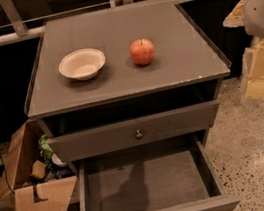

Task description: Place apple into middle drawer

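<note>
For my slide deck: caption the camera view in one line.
Apple and bowl on the cabinet top, middle drawer open and bare below, gripper off to the right.

White bowl (82, 64) on cabinet top (108, 28); cardboard box (30, 189) lower left; claw (261, 77) far right

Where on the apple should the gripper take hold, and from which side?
Probably best to grip the apple across its round middle, coming from above: it stands stem up on the cabinet top, free all around, the white bowl well apart. The gripper is beside the cabinet, at the picture's right edge.
</note>
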`<state>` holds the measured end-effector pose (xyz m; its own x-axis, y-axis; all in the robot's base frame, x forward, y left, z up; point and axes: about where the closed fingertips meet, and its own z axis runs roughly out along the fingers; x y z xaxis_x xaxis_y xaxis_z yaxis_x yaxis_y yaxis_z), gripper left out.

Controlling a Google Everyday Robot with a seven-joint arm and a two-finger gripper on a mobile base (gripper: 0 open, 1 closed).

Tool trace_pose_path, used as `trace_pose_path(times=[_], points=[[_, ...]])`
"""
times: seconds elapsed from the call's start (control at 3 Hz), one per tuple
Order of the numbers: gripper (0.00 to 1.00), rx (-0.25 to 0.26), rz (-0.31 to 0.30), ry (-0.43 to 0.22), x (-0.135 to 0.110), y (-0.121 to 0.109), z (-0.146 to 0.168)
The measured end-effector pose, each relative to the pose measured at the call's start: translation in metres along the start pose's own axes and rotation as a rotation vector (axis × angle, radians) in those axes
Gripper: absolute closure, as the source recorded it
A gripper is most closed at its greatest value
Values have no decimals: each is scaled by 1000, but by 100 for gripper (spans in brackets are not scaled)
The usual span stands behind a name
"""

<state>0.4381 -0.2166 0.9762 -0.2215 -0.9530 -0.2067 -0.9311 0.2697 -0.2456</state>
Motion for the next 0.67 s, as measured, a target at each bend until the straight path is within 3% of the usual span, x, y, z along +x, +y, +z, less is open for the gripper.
trace_pose_path(times=[0.33,0.67], points=[[0,0,0,0,0,0,0],[0,-5,-37,-8,-16,-22,5]])
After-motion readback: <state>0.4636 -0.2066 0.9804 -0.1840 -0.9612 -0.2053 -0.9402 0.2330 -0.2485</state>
